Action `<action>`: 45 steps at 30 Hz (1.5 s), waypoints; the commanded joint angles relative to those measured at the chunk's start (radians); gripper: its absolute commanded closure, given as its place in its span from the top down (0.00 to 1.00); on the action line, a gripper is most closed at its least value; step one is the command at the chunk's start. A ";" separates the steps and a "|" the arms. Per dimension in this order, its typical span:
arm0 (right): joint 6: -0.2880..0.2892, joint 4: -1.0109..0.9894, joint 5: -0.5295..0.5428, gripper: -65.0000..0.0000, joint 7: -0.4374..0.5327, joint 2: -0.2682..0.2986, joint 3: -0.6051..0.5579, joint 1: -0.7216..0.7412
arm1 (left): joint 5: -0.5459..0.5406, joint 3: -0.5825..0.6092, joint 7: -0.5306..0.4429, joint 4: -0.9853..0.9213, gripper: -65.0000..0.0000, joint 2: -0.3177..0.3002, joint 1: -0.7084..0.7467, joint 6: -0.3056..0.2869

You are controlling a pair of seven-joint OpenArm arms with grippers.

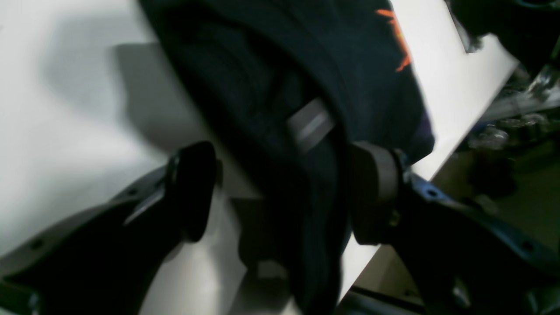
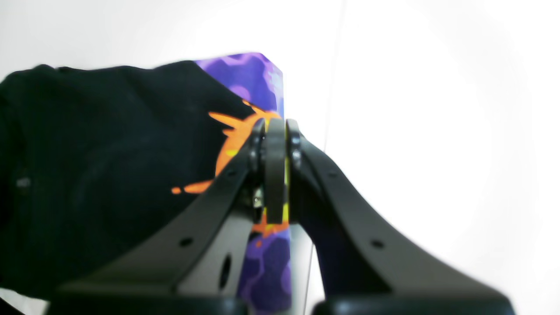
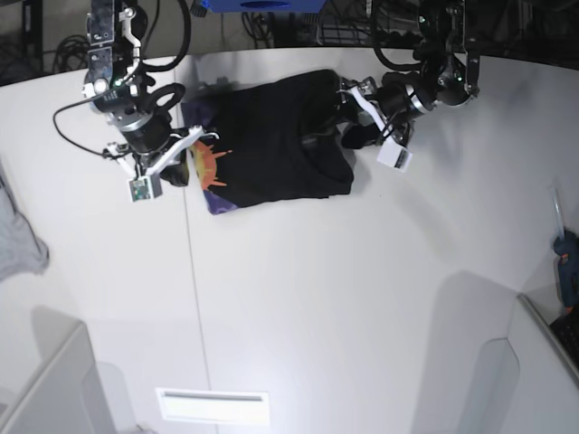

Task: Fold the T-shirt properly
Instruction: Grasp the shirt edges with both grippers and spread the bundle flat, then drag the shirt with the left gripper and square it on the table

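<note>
The black T-shirt (image 3: 271, 149) lies bunched near the table's far edge, with its orange sun print on purple showing at its left end. My right gripper (image 2: 275, 168) is shut on that printed edge of the T-shirt (image 2: 109, 153); in the base view the right gripper (image 3: 181, 167) is at the shirt's left end. My left gripper (image 1: 284, 192) is open at the shirt's right end, where the base view shows the same gripper (image 3: 350, 127). A thick fold of the T-shirt (image 1: 271, 65) runs between its fingers; one fingertip (image 1: 372, 192) touches the cloth, the other (image 1: 192, 188) stands apart from it.
The shirt rests on a white table (image 3: 317, 298) with a seam running down its left part. A light grey cloth (image 3: 18, 240) hangs at the left edge. A blue object (image 3: 566, 267) sits at the right edge. The table's edge (image 1: 463, 131) is close beside my left gripper.
</note>
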 commanded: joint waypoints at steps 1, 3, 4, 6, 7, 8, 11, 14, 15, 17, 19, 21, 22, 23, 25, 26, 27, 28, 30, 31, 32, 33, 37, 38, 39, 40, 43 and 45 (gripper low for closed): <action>0.010 0.020 0.007 0.00 0.026 0.005 0.005 0.005 | -0.025 0.011 -0.022 0.001 0.69 -0.003 -0.012 0.004; 0.010 0.020 0.007 0.00 0.026 0.005 0.005 0.005 | -0.025 0.036 -0.022 -0.024 0.69 -0.001 -0.032 0.033; 0.010 0.020 0.007 0.00 0.026 0.006 0.005 0.005 | -0.025 0.046 -0.022 -0.035 0.69 0.002 -0.042 0.045; 0.010 0.020 0.007 0.00 0.026 0.009 0.005 0.005 | -0.025 0.057 -0.022 -0.058 0.69 0.019 -0.060 0.068; 0.010 0.020 0.007 0.00 0.026 0.009 0.007 0.005 | -0.025 0.060 -0.022 -0.070 0.69 0.023 -0.066 0.077; 0.010 0.020 0.007 0.00 0.026 0.009 0.007 0.005 | -0.025 0.063 -0.022 -0.081 0.69 0.023 -0.074 0.085; 0.010 0.020 0.007 0.00 0.026 0.009 0.007 0.005 | -0.025 0.065 -0.022 -0.122 0.69 0.034 -0.091 0.093; 0.010 0.020 0.007 0.00 0.026 0.009 0.008 0.007 | -0.019 0.065 -0.022 -0.161 0.69 0.051 -0.114 0.094; 0.010 0.020 0.007 0.00 0.026 0.009 0.008 0.008 | -0.019 0.065 -0.022 -0.176 0.69 0.052 -0.121 0.100; 0.010 0.020 0.007 0.00 0.026 0.009 0.008 0.010 | -0.017 0.088 -0.022 -0.205 0.69 0.051 -0.138 0.106; 0.010 0.020 0.007 0.00 0.026 0.009 0.010 0.011 | -0.017 0.115 -0.022 -0.223 0.69 0.046 -0.151 0.114; 0.010 0.020 0.007 0.00 0.026 0.006 0.042 0.011 | -0.017 0.125 -0.022 -0.234 0.68 0.046 -0.155 0.122; 0.012 0.020 0.007 0.00 0.026 0.005 0.058 0.011 | -0.017 0.126 -0.022 -0.239 0.66 0.046 -0.155 0.125; 0.012 0.020 0.007 0.00 0.026 0.005 0.067 0.011 | -0.017 0.131 -0.022 -0.239 0.61 0.046 -0.155 0.125; 0.012 0.020 0.007 0.00 0.026 0.005 0.084 0.011 | -0.017 0.131 -0.022 -0.239 0.50 0.045 -0.157 0.125; 0.012 0.020 0.007 0.00 0.026 0.006 0.090 0.011 | -0.017 0.131 -0.022 -0.239 0.45 0.045 -0.157 0.125; 0.017 0.020 0.007 0.00 0.026 0.008 0.099 0.011 | -0.017 0.131 -0.022 -0.239 0.39 0.045 -0.163 0.125; 0.033 0.020 0.007 0.00 0.026 0.006 0.111 0.011 | -0.017 0.132 -0.022 -0.239 0.33 0.045 -0.172 0.125; 0.083 0.020 0.009 0.00 0.026 0.002 0.145 0.011 | -0.017 0.132 -0.022 -0.242 0.24 0.045 -0.181 0.125; 0.106 0.018 0.009 0.00 0.026 -0.009 0.165 0.011 | -0.017 0.132 -0.022 -0.246 0.18 0.043 -0.184 0.125; 0.124 0.017 0.009 0.00 0.026 -0.021 0.183 0.011 | -0.017 0.132 -0.020 -0.253 0.14 0.043 -0.189 0.125; 0.139 0.017 0.009 0.00 0.026 -0.035 0.208 0.011 | -0.017 0.132 -0.020 -0.259 0.09 0.042 -0.198 0.126; 0.193 0.014 0.007 0.00 0.020 -0.058 0.297 0.011 | -0.017 0.162 0.076 -0.297 0.00 0.020 -0.255 0.199; 0.204 0.014 0.007 0.00 0.020 -0.060 0.311 0.010 | -0.017 0.174 0.096 -0.305 0.00 0.020 -0.270 0.215; 0.215 0.014 0.007 0.00 0.020 -0.061 0.324 0.007 | -0.017 0.185 0.115 -0.308 0.00 0.011 -0.284 0.232; 0.222 0.014 0.007 0.00 0.020 -0.061 0.334 0.005 | -0.017 0.194 0.124 -0.308 0.00 0.000 -0.293 0.245; 0.228 0.012 0.007 0.00 0.020 -0.061 0.360 -0.018 | -0.017 0.264 0.145 -0.302 0.00 -0.038 -0.335 0.261; 0.228 0.012 0.007 0.00 0.020 -0.061 0.367 -0.032 | -0.017 0.338 0.176 -0.302 0.00 -0.069 -0.381 0.264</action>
